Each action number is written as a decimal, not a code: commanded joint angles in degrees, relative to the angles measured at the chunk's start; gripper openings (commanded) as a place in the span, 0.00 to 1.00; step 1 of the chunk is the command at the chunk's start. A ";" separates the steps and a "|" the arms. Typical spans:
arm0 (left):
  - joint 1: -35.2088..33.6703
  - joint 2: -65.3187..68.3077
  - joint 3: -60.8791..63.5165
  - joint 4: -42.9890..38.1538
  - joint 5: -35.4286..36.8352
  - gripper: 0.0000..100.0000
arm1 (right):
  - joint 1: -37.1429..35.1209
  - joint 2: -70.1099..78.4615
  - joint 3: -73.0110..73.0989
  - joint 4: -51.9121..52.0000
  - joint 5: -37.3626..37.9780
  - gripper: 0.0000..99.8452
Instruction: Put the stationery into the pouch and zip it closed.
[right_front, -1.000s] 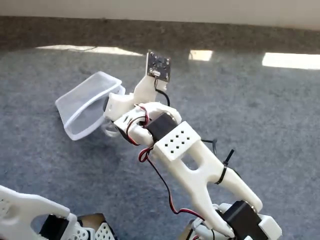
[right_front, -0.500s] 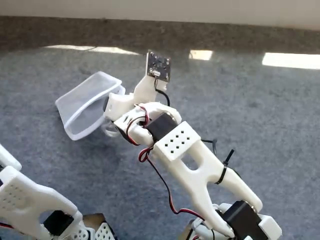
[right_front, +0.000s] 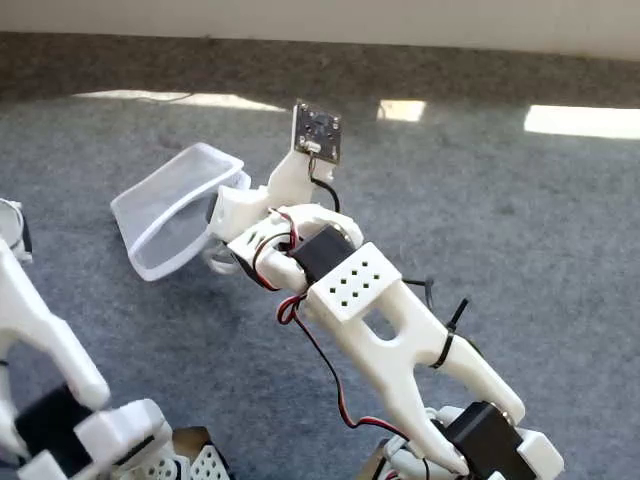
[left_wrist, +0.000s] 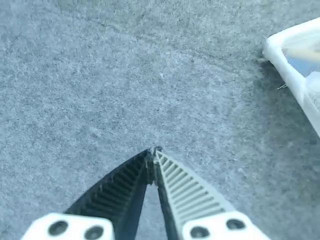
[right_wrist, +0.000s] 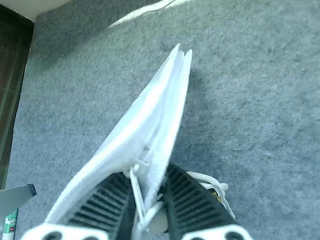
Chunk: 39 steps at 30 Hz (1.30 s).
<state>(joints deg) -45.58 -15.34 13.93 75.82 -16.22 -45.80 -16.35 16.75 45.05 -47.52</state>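
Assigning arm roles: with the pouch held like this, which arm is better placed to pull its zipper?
Probably the left arm: its jaws are shut, empty, near the pouch; the right arm's jaws clamp the pouch.

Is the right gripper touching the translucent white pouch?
Touching: right wrist view shows the right gripper clamped on the translucent white pouch by its edge.
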 joint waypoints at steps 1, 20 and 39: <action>1.19 -11.91 9.98 -5.54 2.64 0.01 | 1.27 -0.66 -1.71 -1.27 -0.18 0.00; 8.22 -47.08 59.12 -26.02 8.53 0.01 | 2.59 -0.66 -1.71 -1.36 -0.35 0.00; 8.13 -80.48 83.74 -27.96 8.53 0.01 | 2.59 -0.66 -1.71 -1.36 -0.35 0.00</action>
<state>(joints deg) -38.64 -91.30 96.22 46.99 -7.87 -44.22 -16.35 16.75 45.05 -47.52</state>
